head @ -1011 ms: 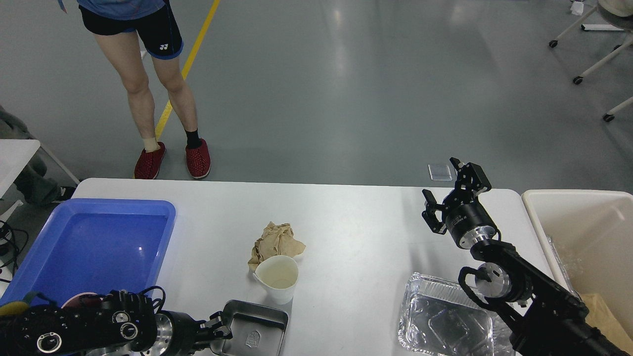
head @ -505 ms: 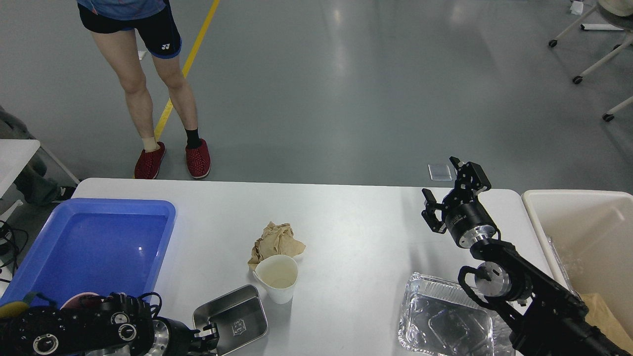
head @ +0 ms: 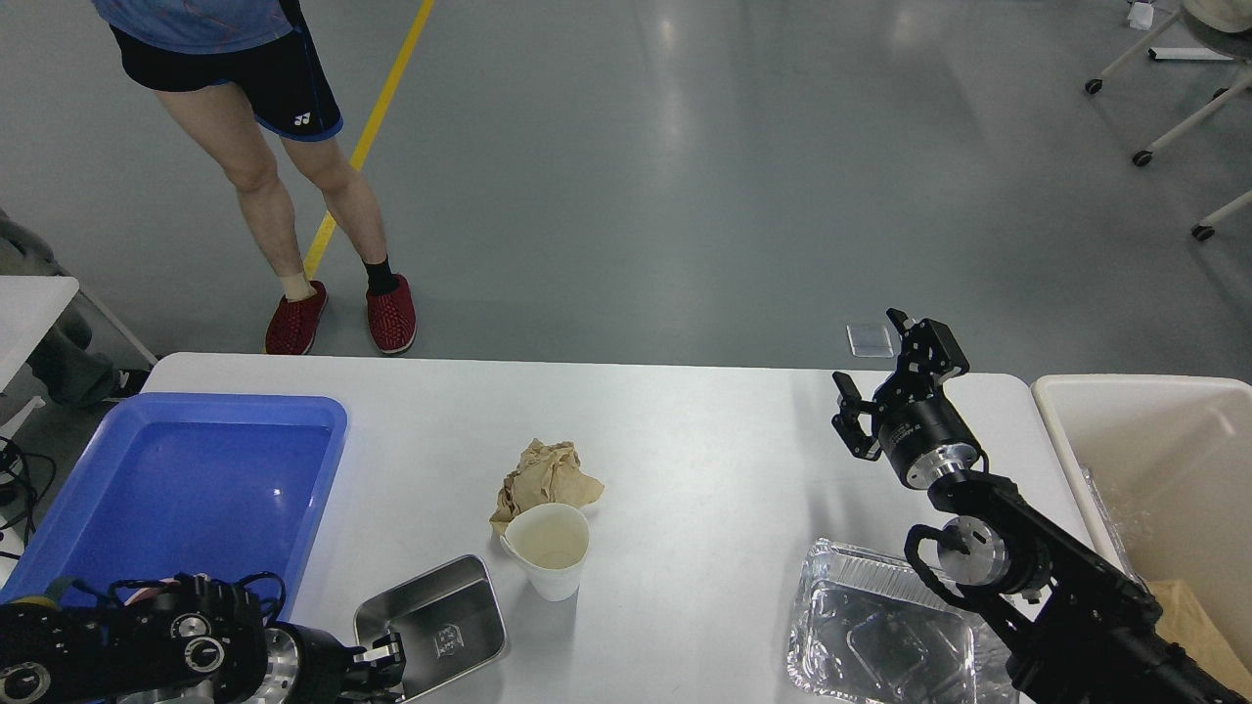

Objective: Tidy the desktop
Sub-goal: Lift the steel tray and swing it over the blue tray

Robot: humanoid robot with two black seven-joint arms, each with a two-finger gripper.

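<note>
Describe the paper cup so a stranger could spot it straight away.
Start from the white desktop and look near the middle of its front half. The paper cup stands there upright and open-topped, touching a crumpled brown paper wad behind it. Unlike the shiny metal tray to its left, it is round and matte white.

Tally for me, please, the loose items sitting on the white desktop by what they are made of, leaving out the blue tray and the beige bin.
Metal tray, gripped by the left tool: 1
Foil container: 1
Paper cup: 1
Crumpled brown paper: 1
Total: 4 items on the desktop.
</note>
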